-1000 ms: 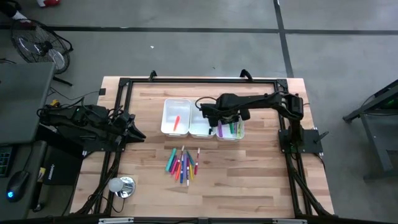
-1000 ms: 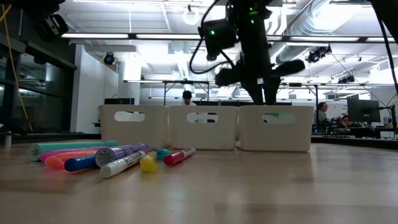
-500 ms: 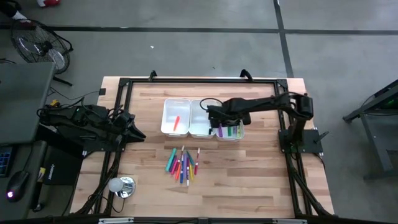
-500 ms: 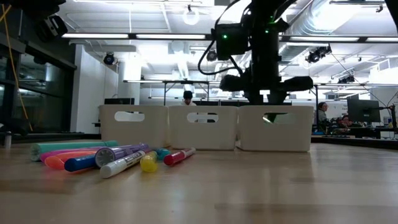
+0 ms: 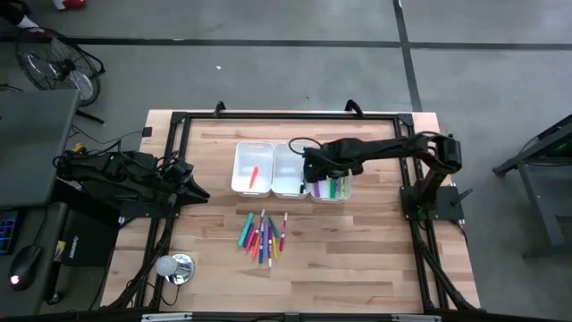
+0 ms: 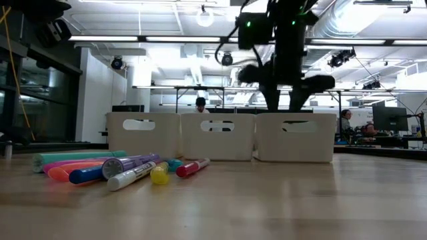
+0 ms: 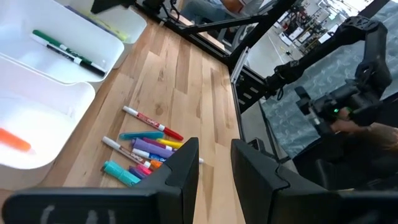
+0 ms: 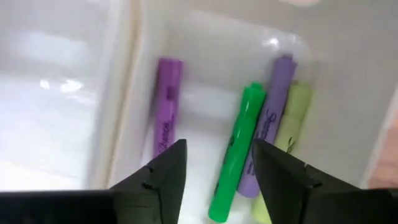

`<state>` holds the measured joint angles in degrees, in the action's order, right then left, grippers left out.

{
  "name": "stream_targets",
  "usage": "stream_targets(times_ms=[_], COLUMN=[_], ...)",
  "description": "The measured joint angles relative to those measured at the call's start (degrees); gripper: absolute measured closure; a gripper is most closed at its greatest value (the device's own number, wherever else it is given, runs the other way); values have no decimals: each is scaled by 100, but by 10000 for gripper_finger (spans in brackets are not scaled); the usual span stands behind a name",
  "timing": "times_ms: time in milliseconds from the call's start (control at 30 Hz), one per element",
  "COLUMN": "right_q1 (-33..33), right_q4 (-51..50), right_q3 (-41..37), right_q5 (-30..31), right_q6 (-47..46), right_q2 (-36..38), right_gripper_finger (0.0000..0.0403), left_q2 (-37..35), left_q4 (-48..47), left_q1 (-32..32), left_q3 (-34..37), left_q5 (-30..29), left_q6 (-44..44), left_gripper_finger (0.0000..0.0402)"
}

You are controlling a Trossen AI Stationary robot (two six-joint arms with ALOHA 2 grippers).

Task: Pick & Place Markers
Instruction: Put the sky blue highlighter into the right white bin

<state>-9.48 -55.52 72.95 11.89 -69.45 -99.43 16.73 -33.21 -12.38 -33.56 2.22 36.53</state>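
Note:
Several markers [image 5: 262, 235] in pink, red, orange, blue, purple and teal lie in a loose pile on the table; they also show in the low view [image 6: 113, 170] and the left wrist view [image 7: 144, 152]. My right gripper [image 8: 214, 180] hangs open and empty just above the right white bin [image 5: 331, 186], where two purple markers [image 8: 166, 118], a green one [image 8: 235, 149] and a yellow-green one [image 8: 293, 121] lie on the floor. My left gripper [image 7: 214, 168] is open and empty at the table's left side [image 5: 198, 192].
Three white bins stand side by side at mid-table: the left one [image 5: 253, 167] holds an orange marker [image 7: 12, 140], and the middle one [image 5: 288, 170] holds a thin green-and-black pen [image 7: 68, 53]. A round silver object [image 5: 176, 266] sits near the front left. A black frame [image 5: 286, 116] borders the table.
My right gripper has opened over the right bin, staying at about the same height. The markers on the table have kept still.

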Motion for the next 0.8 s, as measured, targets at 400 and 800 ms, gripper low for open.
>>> stream_targets(times_ms=[400, 800], right_q1=[339, 1426], right_q4=[921, 2275], right_q3=[4, 7], right_q5=[443, 714], right_q6=[544, 355], right_q2=[1417, 1490], right_gripper_finger=[222, 222], left_q2=[0, 0], left_q4=[9, 42], left_q1=[-2, -2], left_q3=[0, 0], left_q5=[-28, -41], left_q6=[355, 577], left_gripper_finger=[309, 309])
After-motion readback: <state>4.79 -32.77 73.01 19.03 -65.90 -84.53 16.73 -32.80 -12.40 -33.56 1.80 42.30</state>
